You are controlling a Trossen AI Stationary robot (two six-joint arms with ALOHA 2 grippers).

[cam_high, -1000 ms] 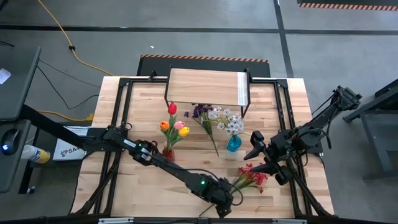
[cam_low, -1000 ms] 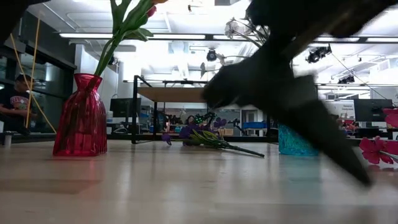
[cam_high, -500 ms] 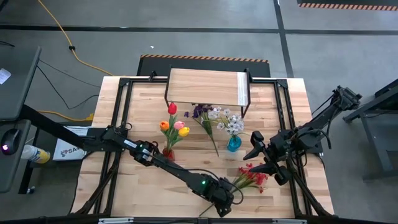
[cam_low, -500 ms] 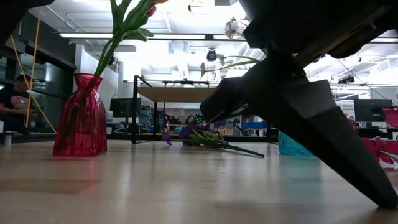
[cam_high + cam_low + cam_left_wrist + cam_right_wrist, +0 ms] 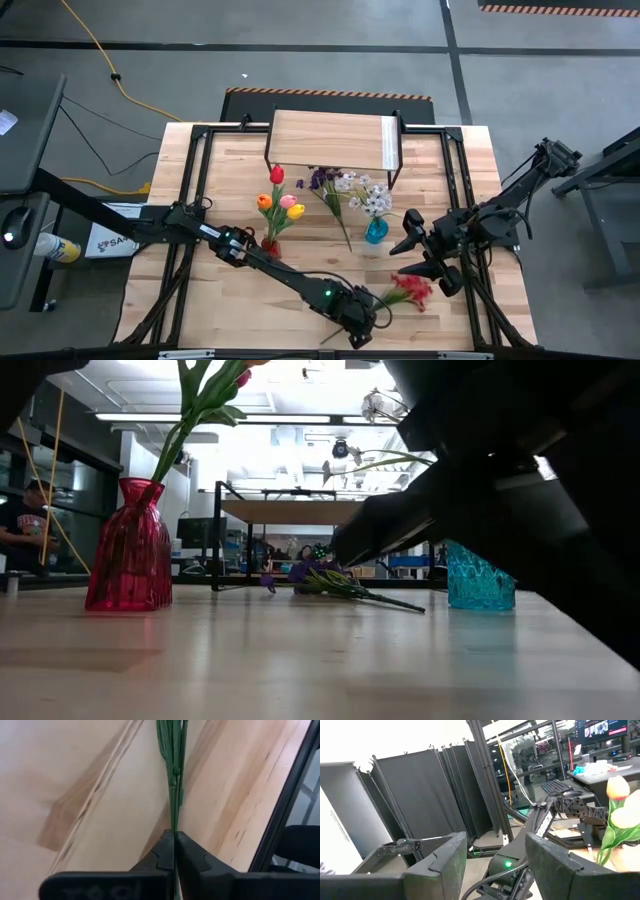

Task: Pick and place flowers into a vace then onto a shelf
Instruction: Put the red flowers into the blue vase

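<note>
The red blossom spray (image 5: pixel 408 290) lies on the tabletop (image 5: pixel 460 160) at its near edge, with its green stems (image 5: pixel 172 760) running back into the left gripper (image 5: pixel 362 322). The left wrist view shows that gripper's two dark fingers (image 5: pixel 160 854) pressed together on the stems, which pass between the tips and extend straight ahead over the wood. The blossoms sit ahead of the gripper, toward the right arm's side of the table.

The right gripper (image 5: pixel 417 245) hangs above the table just beyond the blossoms, next to the blue vase (image 5: pixel 376 231), with its fingers (image 5: pixel 440 865) spread apart and nothing between them.

Farther from the left gripper, along its own arm, the red vase (image 5: pixel 270 243) stands upright holding red, orange, pink and yellow tulips (image 5: pixel 281 200). The blue vase holds a white blossom spray (image 5: pixel 366 194). A purple spray (image 5: pixel 328 190) lies flat on the table between the two vases, its stem pointing toward the near edge.

The shelf (image 5: pixel 330 139) stands at the far side of the table, well apart from both grippers, its board bare.
</note>
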